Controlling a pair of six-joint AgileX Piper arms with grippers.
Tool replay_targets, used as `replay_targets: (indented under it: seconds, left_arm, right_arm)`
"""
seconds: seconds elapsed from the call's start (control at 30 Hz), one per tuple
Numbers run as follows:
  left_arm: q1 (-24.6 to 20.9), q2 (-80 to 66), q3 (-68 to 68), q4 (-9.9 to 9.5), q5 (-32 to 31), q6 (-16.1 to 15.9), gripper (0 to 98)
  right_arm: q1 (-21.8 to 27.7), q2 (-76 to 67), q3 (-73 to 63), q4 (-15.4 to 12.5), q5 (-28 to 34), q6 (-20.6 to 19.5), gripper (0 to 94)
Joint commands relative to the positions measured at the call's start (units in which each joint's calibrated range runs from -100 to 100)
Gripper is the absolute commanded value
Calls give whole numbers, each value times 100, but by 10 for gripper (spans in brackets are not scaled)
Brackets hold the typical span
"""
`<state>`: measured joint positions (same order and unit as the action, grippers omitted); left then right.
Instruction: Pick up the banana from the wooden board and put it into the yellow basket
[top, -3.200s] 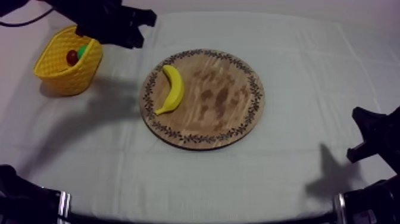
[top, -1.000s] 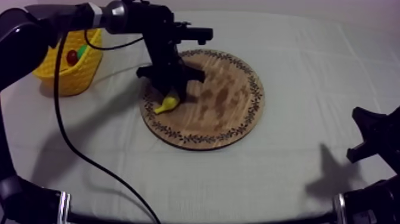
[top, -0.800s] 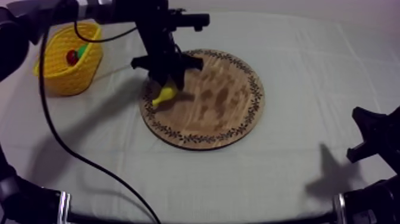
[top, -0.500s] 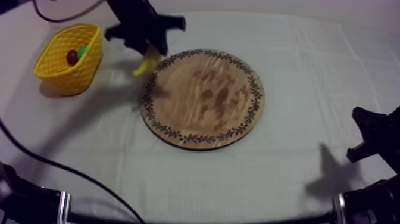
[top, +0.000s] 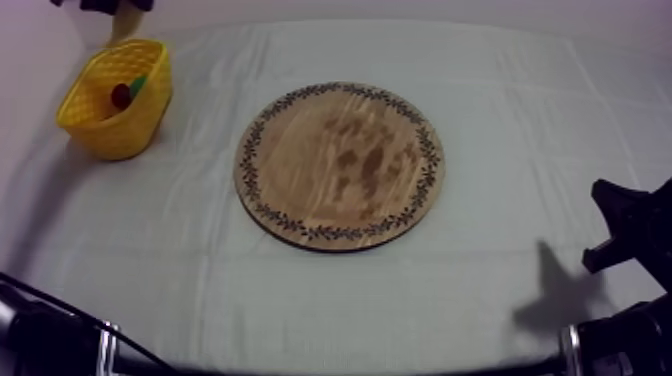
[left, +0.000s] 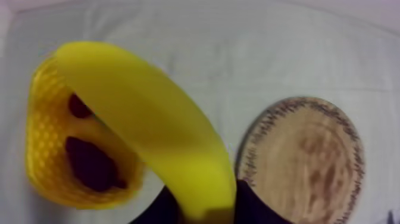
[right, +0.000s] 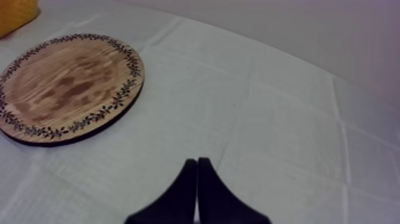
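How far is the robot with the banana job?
Done: the wooden board is bare, so the banana is off it. In hand: the left gripper is shut on the banana, up near the yellow basket. Left: lower it in beside the small red fruit and let go.

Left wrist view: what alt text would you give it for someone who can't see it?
A banana, gripped at one end by the robot's left hand, hangs in the air above a yellow basket with dark red fruit in it. To the side, a round wooden board with a patterned rim lies bare on a grey-white cloth.
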<state>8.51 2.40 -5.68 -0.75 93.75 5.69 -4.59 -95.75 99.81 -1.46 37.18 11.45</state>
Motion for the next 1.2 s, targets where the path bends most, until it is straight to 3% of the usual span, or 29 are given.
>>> replay_targets:
  seconds: [0.0, 0.2, 0.3, 0.47, 0.6, 0.73, 0.83, 1.17]
  left_arm:
    - [-426, 60, -115, -39, 44, -270, 165]
    - [-703, 411, -195, -255, 126, -491, 259]
    - [-793, 617, -128, -292, 93, -565, 396]
    - [-851, 745, 24, -320, 51, -605, 724]
    - [-851, 502, 244, -307, -59, -534, 805]
    - [-831, -62, 624, -269, -275, -443, 784]
    - [-806, -654, 938, -226, -455, -426, 712]
    - [-573, -3014, 2389, -223, -1738, -460, 240]
  right_arm:
    - [-1, 0, -3, -3, 0, 0, 4]
    - [-1, 0, -3, -3, 0, 0, 4]
    - [-1, 0, -3, -3, 0, 0, 4]
    - [-1, 0, -3, -3, 0, 0, 4]
    - [-1, 0, -3, -3, 0, 0, 4]
    - [-1, 0, -3, -3, 0, 0, 4]
    - [-1, 0, -3, -3, 0, 0, 4]
    - [-1, 0, -3, -3, 0, 0, 4]
